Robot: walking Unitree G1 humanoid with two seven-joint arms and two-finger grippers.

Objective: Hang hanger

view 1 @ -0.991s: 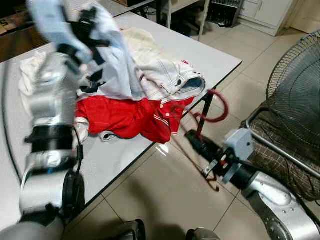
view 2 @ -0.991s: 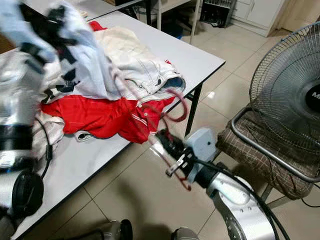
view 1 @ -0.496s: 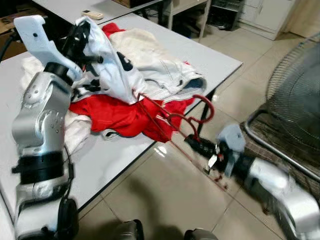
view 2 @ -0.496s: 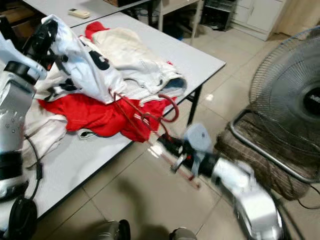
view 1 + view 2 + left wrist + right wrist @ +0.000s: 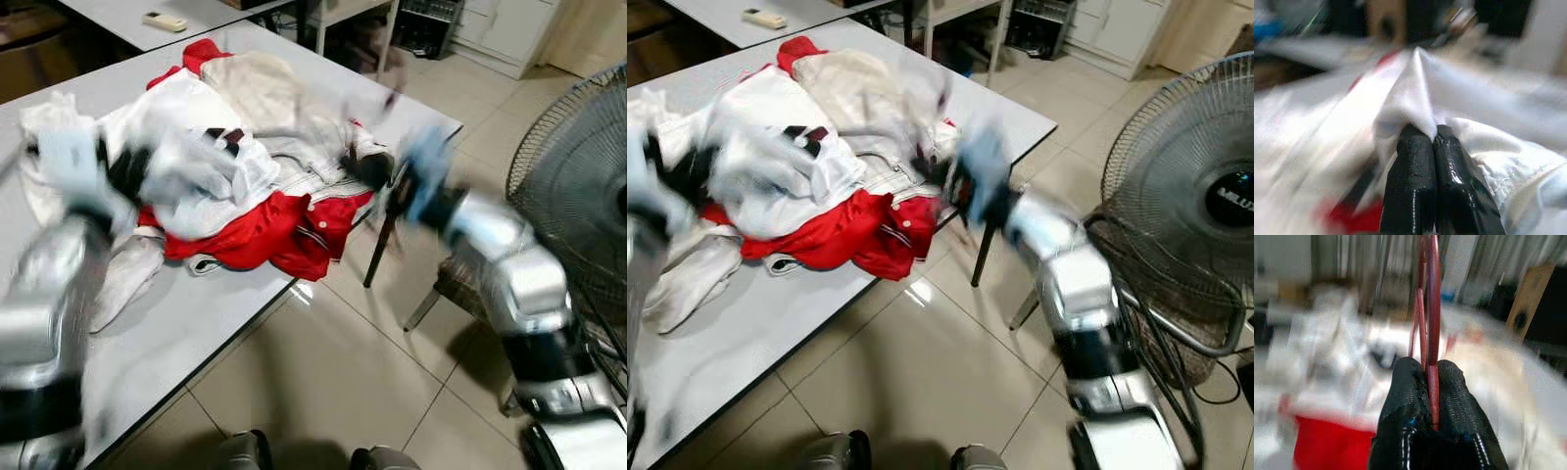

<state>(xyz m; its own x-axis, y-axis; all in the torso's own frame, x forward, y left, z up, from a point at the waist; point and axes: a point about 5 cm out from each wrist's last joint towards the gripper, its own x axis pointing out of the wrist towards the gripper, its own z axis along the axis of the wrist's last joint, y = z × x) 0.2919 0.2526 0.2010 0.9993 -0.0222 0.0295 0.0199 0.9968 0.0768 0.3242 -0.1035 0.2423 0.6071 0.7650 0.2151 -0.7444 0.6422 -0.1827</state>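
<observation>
My left gripper (image 5: 1428, 132) is shut on a fold of a white garment (image 5: 1415, 93). In the left eye view that gripper (image 5: 123, 168) is a blur low over the clothes pile, with the white garment (image 5: 191, 166) spread on top. My right gripper (image 5: 1428, 364) is shut on the thin red hanger (image 5: 1431, 303), which rises straight out from between the fingers. The right gripper (image 5: 374, 168) is blurred at the pile's right side, near the table's corner. In the eye views the hanger is too smeared to make out.
A red garment (image 5: 257, 223) and a cream one (image 5: 257, 83) lie in the pile on the grey table (image 5: 196, 323). A remote (image 5: 164, 21) lies on the far table. A large standing fan (image 5: 578, 166) and a chair (image 5: 1156, 304) are at my right, over tiled floor.
My left arm has dropped, bringing the white garment down onto the pile. My right arm has swung up from below the table edge to the pile's right side with the hanger.
</observation>
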